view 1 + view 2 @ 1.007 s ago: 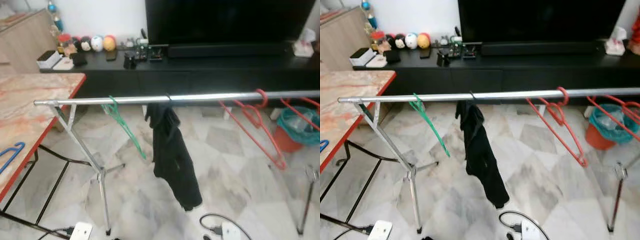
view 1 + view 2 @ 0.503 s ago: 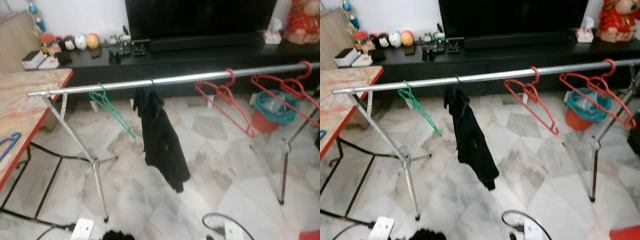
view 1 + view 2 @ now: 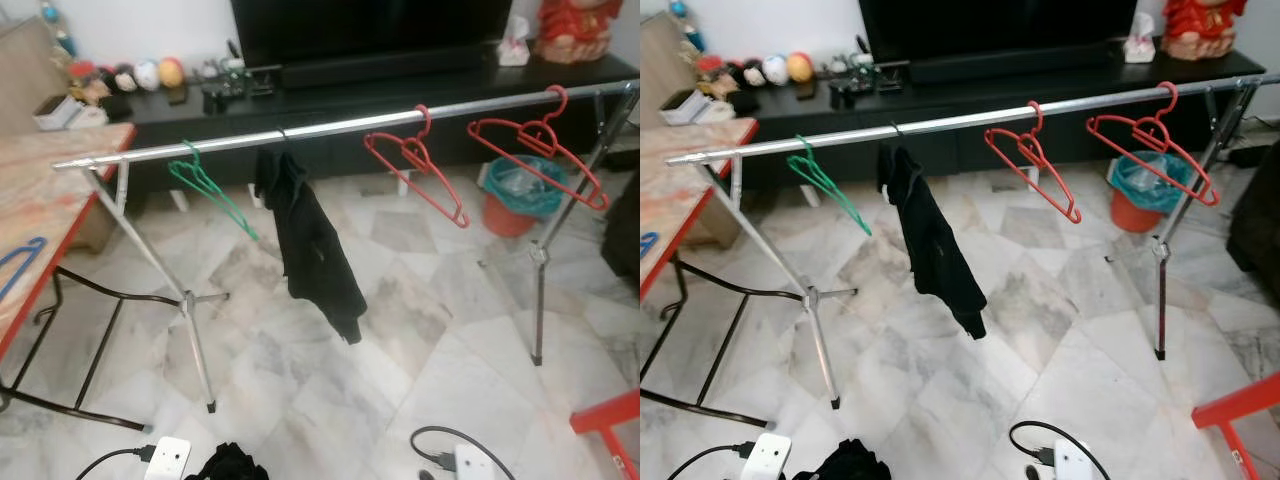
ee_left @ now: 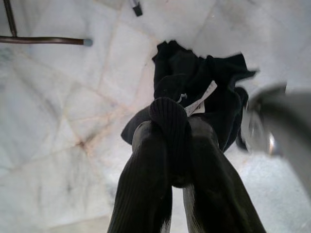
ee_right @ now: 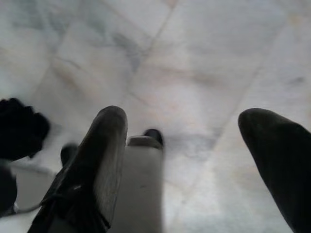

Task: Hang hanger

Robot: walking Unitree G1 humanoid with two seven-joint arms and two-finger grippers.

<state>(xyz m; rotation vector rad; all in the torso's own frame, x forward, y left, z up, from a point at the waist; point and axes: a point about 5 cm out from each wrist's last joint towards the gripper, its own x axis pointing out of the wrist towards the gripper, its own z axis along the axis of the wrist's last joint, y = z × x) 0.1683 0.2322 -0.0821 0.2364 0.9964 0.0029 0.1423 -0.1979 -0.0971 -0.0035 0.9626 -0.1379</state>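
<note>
1. The left gripper (image 4: 177,160) hangs low over the floor (image 3: 420,350), its fingers pinched on a bunched black garment (image 4: 204,82); a white label shows in the folds.
2. The right gripper (image 5: 194,160) is spread wide with nothing between its fingers, above bare floor.
3. No hanger is in either gripper. The hangers sit on the rail (image 3: 340,127), and a blue one (image 3: 22,280) lies on the table (image 3: 40,200) to the left.
4. Handling, as a guess: the hangers look like thin plastic, light and stiff but springy, and may swing or twist if pinched at one end. The neck just below the hook looks the best place to hold.
5. The held cloth is soft and limp; it will sag and could slip out of a loose pinch.
6. Count on the rail: one green hanger (image 3: 205,188), two red hangers (image 3: 415,172) (image 3: 540,155), and one black garment (image 3: 310,245) draped from its own hook.
7. Count elsewhere: one blue hanger on the table, one bin (image 3: 512,195) behind the rail, two white boxes with cables on the robot's own arms.
</note>
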